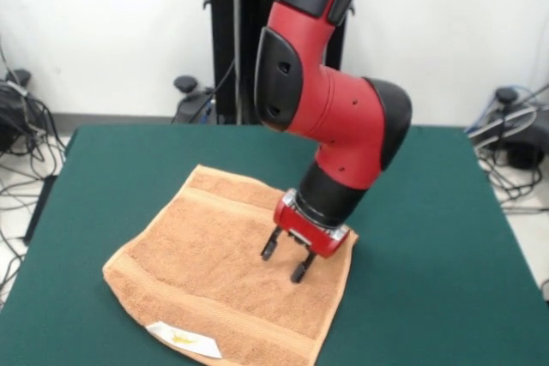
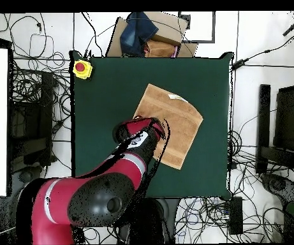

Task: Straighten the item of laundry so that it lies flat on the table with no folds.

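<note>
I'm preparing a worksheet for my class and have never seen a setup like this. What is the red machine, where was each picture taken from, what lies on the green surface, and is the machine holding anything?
The red and black machine is a robot arm. It ends in a gripper, a two-fingered claw for grasping things. One picture is taken from across the table, facing the robot; the other looks straight down from above, with the robot's base at the bottom, so the scene appears turned half round.

On the green table lies an orange-tan towel, spread nearly flat, with a white label on the edge nearest the front camera. A yellow box with a red button sits at one table corner in the overhead view.

The gripper holds nothing: its fingers are apart, pointing down at the towel near one edge. Whether they touch the cloth cannot be told.
</note>
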`<action>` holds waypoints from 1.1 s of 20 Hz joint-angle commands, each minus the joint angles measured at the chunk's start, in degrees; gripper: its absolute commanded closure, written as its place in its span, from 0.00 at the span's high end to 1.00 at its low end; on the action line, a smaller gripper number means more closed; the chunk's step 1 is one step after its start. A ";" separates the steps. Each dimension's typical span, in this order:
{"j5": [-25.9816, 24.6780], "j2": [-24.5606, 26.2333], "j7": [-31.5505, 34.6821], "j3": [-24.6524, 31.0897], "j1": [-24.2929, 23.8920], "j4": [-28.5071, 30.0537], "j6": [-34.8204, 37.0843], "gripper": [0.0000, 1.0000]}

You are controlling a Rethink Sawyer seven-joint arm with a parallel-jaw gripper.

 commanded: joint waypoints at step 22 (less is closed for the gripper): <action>-4.14 -5.24 1.11 14.31 -0.17 11.99 -3.92 1.00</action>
